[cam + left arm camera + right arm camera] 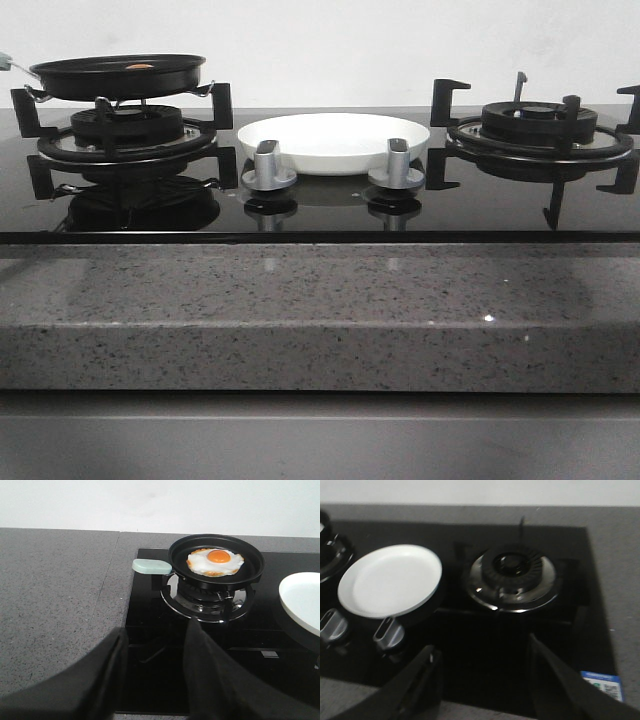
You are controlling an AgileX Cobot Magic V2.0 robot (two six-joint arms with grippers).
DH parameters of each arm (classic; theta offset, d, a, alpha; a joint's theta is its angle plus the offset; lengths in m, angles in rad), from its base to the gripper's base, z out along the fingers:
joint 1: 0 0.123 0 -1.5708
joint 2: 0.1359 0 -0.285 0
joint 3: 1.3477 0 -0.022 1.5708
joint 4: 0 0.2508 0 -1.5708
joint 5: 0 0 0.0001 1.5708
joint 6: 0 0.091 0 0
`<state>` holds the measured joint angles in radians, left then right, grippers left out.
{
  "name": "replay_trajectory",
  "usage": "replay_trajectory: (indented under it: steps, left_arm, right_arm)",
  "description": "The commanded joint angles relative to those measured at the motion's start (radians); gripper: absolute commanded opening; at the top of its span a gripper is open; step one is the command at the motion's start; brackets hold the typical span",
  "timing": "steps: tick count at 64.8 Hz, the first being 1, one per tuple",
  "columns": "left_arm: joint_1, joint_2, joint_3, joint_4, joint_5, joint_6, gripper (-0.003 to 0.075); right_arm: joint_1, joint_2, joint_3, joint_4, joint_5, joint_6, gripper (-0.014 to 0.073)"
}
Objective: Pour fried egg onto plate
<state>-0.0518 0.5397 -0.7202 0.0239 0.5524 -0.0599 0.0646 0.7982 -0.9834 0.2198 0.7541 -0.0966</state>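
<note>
The task was judged to stand at its very start: nothing was grasped and no pour had begun. The fried egg (215,562) was seen lying flat in the black frying pan (216,561), yolk up, with the pan resting on the pan supports of the left burner (127,130). The plate (333,142) was set on the black glass hob (320,215) between the two burners, just behind the two grey control knobs (269,166), and nothing was seen on it. The right burner (512,577) carried no pan.

The left gripper (155,672) was held back from the pan, its jaws released and parted, with only hob and worktop seen between them. The right gripper (482,680) was likewise spread and gripping nothing, near the hob's front edge, before the right burner.

The next move was judged to call for the left jaws to be brought to the pale green pan handle (152,567), which pointed away from the plate, and closed on it, so that the pan could be lifted, carried over the plate and tilted.

The hob was sunk in a grey speckled stone worktop (320,320), and a plain white wall (320,40) was seen behind it. A small blue label (601,682) was noted at the hob's right front corner.
</note>
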Motion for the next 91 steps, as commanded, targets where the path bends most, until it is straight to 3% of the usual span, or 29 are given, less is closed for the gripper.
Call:
replay_trajectory:
  steps: [1, 11, 23, 34, 56, 91]
  left_arm:
    - [0.001, 0.01, -0.034, 0.003, -0.086, 0.0, 0.0242]
    - [0.001, 0.01, -0.034, 0.003, -0.086, 0.0, 0.0218]
    - [0.001, 0.01, -0.034, 0.003, -0.086, 0.0, 0.0188]
    - [0.001, 0.01, -0.034, 0.003, -0.086, 0.0, 0.0156]
    - [0.001, 0.01, -0.034, 0.003, -0.086, 0.0, 0.0101]
    - [0.001, 0.01, -0.034, 0.003, -0.086, 0.0, 0.007]
  right_arm:
    - [0.076, 0.098, -0.106, 0.036, 0.012, -0.043, 0.0414]
    - [0.186, 0.288, -0.214, 0.037, 0.025, -0.043, 0.0414]
    - [0.238, 0.51, -0.374, 0.025, 0.107, -0.003, 0.0412]
    - [0.238, 0.699, -0.547, -0.054, 0.231, 0.133, 0.0412]
    - [0.217, 0.994, -0.815, -0.057, 0.373, 0.303, 0.0412]
    - [0.121, 1.18, -0.947, 0.13, 0.418, 0.335, 0.0412]
